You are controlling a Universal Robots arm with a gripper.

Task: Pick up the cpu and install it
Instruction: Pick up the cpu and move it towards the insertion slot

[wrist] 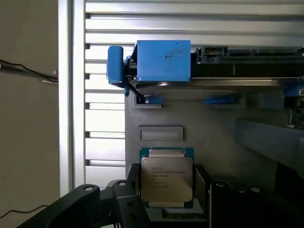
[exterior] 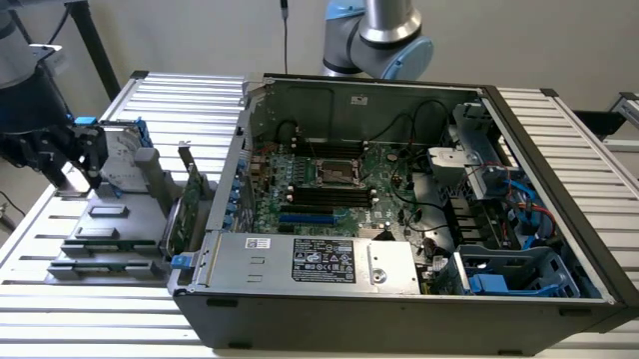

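Pincer (exterior: pixel 68 181) was seen clamped on the cpu (wrist: pixel 166 178) by two opposite edges, apparently just above the grey tray (exterior: pixel 110 247) on the bench (exterior: pixel 100 321), beside the open case (exterior: pixel 399 318). An even grip and a level chip were judged essential, underside contacts untouched. Metal lid was faced toward the wrist camera. Shape was near-square, its slightly longer axis laid along the fingers, toward the upright hard drive (wrist: pixel 163 61).

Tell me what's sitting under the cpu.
Around the cpu you can see the grey parts holder spreading out below it. The spot directly beneath is covered by the chip itself, which rests on nothing but is held in the air by the gripper.
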